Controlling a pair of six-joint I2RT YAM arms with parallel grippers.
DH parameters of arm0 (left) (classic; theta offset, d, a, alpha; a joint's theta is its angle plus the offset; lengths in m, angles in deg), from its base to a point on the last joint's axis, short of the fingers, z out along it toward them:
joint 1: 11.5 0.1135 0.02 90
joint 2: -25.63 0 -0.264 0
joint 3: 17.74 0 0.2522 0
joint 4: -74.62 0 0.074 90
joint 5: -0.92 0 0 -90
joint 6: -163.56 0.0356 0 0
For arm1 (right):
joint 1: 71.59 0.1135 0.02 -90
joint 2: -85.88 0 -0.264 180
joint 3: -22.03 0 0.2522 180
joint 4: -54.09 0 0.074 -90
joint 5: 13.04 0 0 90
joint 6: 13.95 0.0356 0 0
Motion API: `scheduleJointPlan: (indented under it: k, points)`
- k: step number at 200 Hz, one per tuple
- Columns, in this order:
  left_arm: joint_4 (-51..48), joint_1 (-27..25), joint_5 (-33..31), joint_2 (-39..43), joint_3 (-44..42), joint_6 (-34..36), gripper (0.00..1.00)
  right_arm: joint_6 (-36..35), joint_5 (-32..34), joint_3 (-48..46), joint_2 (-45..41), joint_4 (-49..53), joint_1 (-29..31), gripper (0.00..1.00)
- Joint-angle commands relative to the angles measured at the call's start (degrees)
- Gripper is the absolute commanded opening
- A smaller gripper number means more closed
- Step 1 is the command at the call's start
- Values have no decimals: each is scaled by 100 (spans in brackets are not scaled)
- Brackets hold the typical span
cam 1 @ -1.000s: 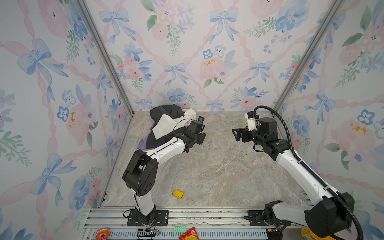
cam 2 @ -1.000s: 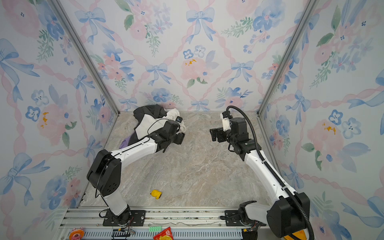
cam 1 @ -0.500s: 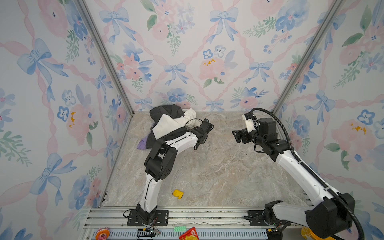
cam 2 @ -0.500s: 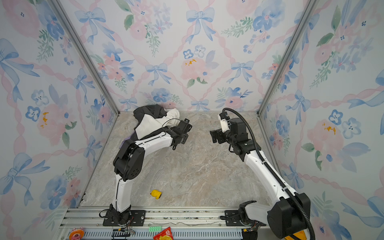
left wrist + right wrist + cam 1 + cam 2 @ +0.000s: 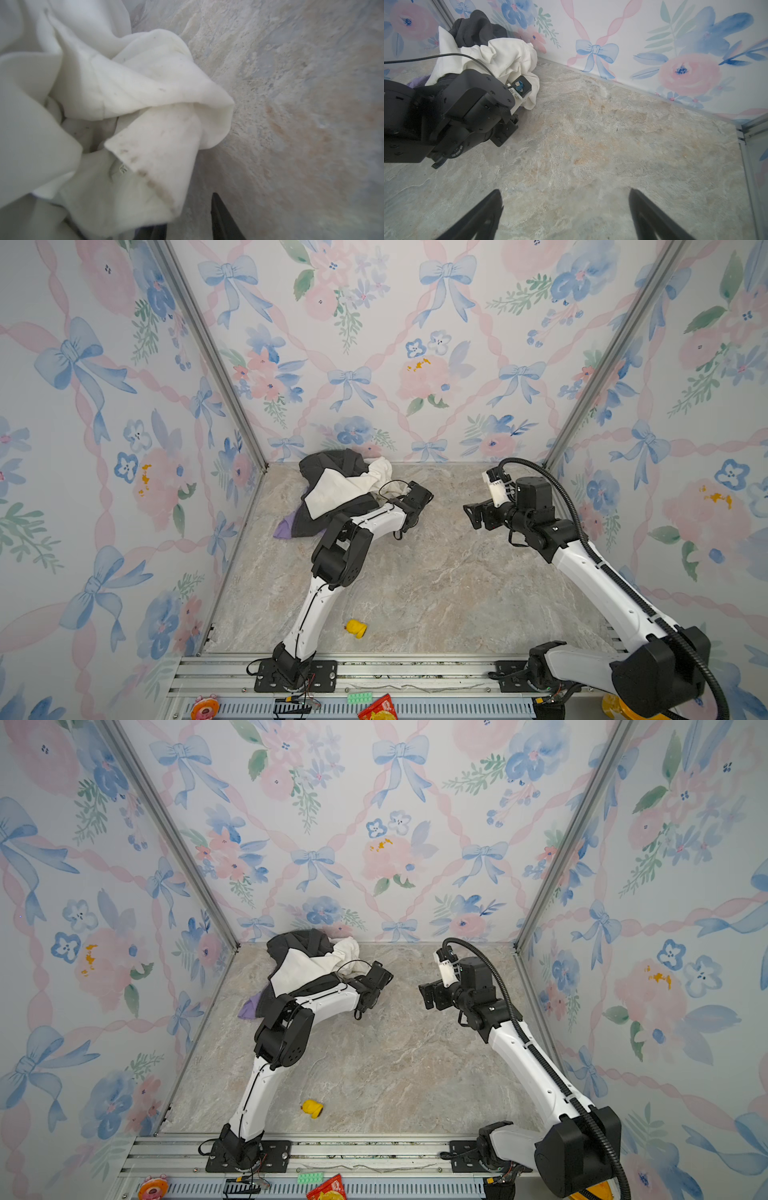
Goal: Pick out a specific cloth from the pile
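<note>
The cloth [image 5: 284,527] is peeking from under the pile [image 5: 332,472] (lavender corner only). The left claw [image 5: 188,209] is sitting at its cream fold [image 5: 155,93], grip indeterminable; the right claw [image 5: 564,207] is hanging open, well apart.

A small yellow toy [image 5: 355,628] sits alone on the marble-patterned table [image 5: 436,572], near its front edge. Floral walls [image 5: 374,344] enclose three sides. Past the metal rail [image 5: 415,672] lie a red packet [image 5: 376,709] and a green strip [image 5: 360,698].

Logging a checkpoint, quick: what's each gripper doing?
Left gripper: partly open beside the white garment, no grip visible.
Right gripper: wide open, empty.
</note>
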Motion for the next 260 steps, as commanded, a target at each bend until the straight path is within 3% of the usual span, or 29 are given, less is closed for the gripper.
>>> scheduleJointPlan:
  k: [1, 157, 185, 225, 260]
  points:
    - [-200, 79, -286, -188, 196, -114, 35, -130, -48, 140, -202, 272, -5, 97]
    - [-191, 543, -329, -793, 572, -80, 37, 2, -253, 552, 140, 650, -19, 97]
    - [-191, 670, -132, -863, 670, -183, 30, 151, -303, 786, 361, 657, 20, 97]
    - [-182, 797, 139, -810, 774, -329, 0, 224, -286, 1026, 633, 598, 64, 97]
    - [-174, 745, 387, -476, 811, -459, 0, 307, -240, 1115, 793, 374, 78, 97]
